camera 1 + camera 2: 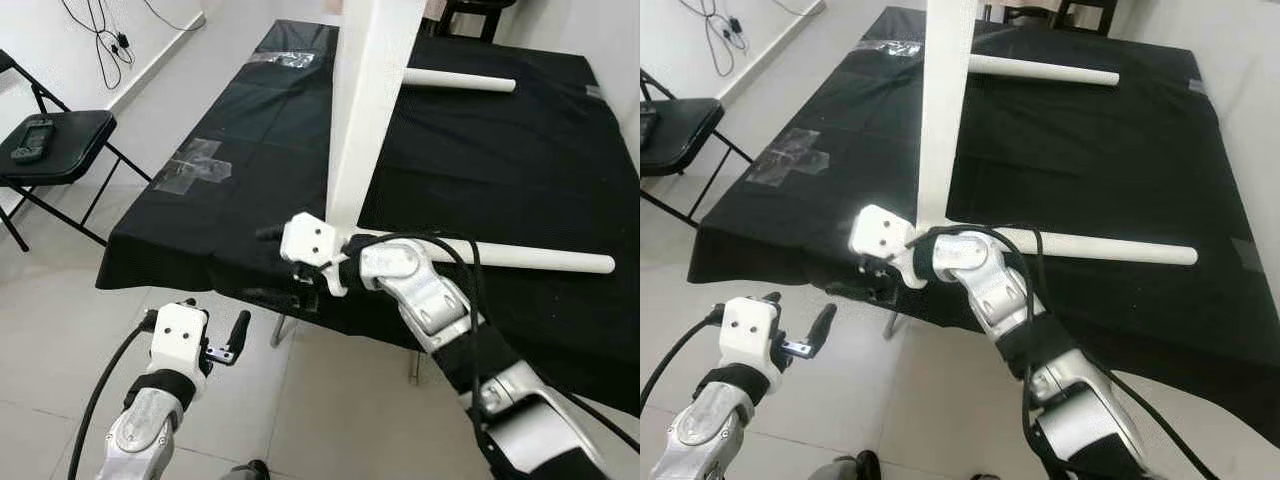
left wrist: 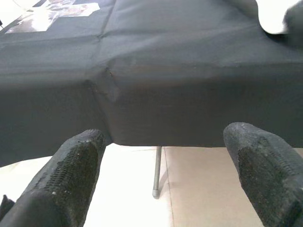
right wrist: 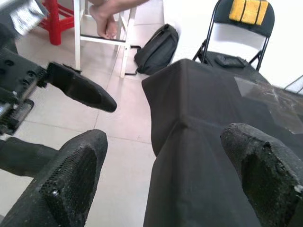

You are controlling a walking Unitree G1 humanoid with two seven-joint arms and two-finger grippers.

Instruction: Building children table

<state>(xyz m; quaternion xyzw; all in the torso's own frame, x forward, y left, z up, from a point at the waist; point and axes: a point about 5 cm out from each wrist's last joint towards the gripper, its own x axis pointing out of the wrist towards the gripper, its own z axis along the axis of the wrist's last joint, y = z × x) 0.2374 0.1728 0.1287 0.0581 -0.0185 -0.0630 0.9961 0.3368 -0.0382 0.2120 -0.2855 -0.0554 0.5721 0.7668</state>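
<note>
A tall white board (image 1: 365, 110) stands upright on the black-clothed table (image 1: 500, 170) and runs out of the top of the picture. Its lower end is just behind my right wrist. One white round leg (image 1: 520, 258) lies on the cloth near the front edge, and another white leg (image 1: 458, 80) lies at the back. My right gripper (image 1: 268, 265) hangs at the table's front edge, open, with nothing between its fingers (image 3: 75, 175). Lower down and to the left, my left gripper (image 1: 213, 312) is open over the floor, facing the hanging cloth (image 2: 156, 104).
A black folding chair (image 1: 55, 145) with a small black device (image 1: 30, 138) stands at the left. Tape patches (image 1: 197, 165) stick to the cloth. A metal table leg (image 2: 156, 170) is under the edge. A black backpack (image 3: 154, 49), a white stool and a person's bare feet (image 3: 104, 21) are across the floor.
</note>
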